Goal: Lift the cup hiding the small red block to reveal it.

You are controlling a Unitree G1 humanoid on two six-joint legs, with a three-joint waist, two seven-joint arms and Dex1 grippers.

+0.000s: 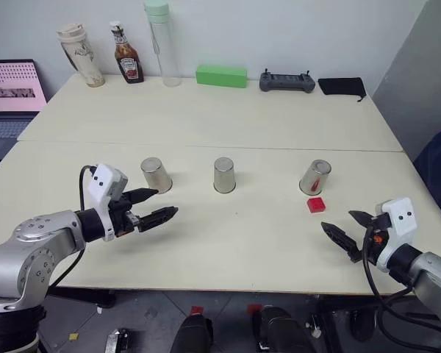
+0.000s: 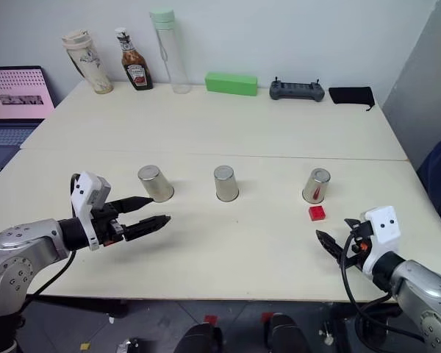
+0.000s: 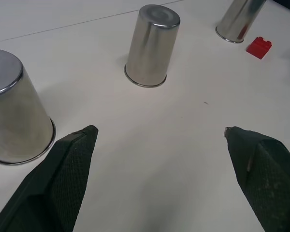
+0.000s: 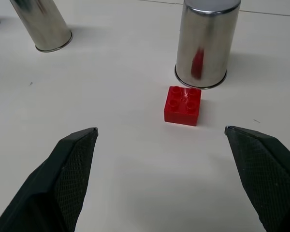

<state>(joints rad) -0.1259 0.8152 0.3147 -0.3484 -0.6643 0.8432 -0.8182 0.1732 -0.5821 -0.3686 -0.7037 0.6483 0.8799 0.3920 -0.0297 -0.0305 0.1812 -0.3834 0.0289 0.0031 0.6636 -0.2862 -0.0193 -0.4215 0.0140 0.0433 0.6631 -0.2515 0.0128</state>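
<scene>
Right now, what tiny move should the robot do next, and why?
Probably none toward lifting: the small red block already sits uncovered on the table, just in front of the right-hand steel cup. All three cups stand upside down, and both grippers hover open and empty, the right gripper nearest. I'd keep that one back, clear of the block.

Steel cup (image 1: 315,177) stands upside down on table, rightmost of 3. Small red block (image 1: 316,205) lies uncovered just in front, studs up.

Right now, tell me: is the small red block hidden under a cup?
No, the small red block sits uncovered on the table, just in front of the right-hand cup.
</scene>
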